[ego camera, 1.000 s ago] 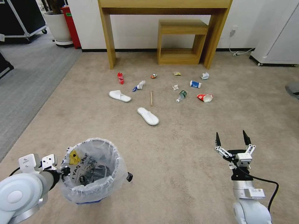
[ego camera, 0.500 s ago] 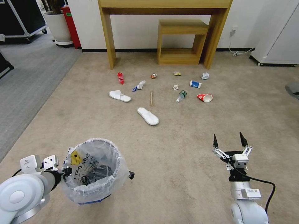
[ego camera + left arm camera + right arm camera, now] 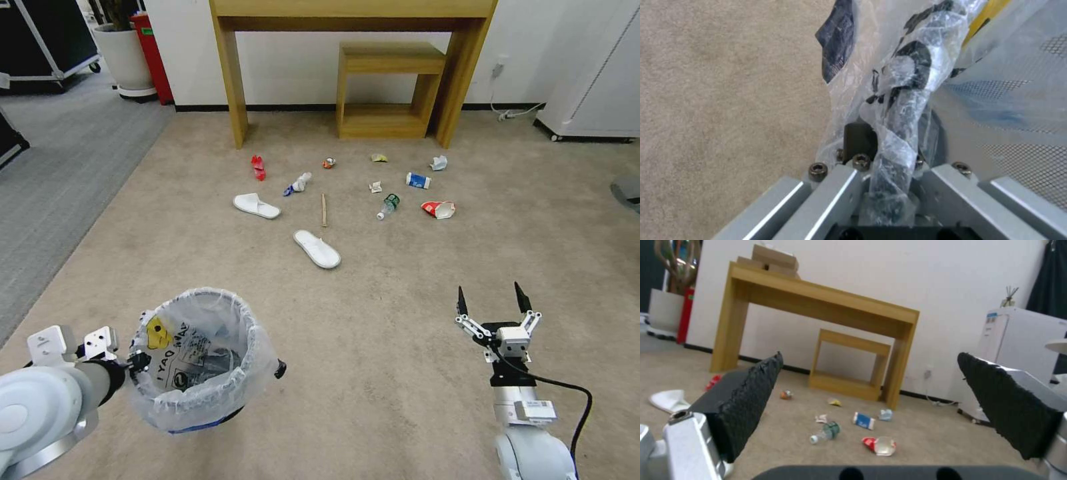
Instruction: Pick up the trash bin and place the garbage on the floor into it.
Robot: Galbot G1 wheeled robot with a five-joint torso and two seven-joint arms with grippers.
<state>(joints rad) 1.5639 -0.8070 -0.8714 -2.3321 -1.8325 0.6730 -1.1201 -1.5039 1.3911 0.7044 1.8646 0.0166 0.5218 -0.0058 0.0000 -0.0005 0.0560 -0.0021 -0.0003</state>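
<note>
The left pincer [image 3: 137,361] pinched the bag-lined rim of the trash bin [image 3: 200,360], held over the beige carpet [image 3: 373,373]. The right pincer [image 3: 492,301] hung spread, short of the scattered garbage [image 3: 317,249].

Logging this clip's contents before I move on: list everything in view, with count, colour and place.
trash bin: 1, dark, clear liner, held near left
slippers: 2, white, mid-carpet
bottle: 1, clear, green label, right of stick
stick: 1, wooden, behind nearer slipper
carton: 1, blue-white, right
red wrappers: 2, left and right
yellow wrapper: 1, near desk
floor: beige carpet
desk: 1, wooden, at the wall
stool: 1, wooden, under desk
left gripper: shut on bin rim
right gripper: jaws open, empty
</note>
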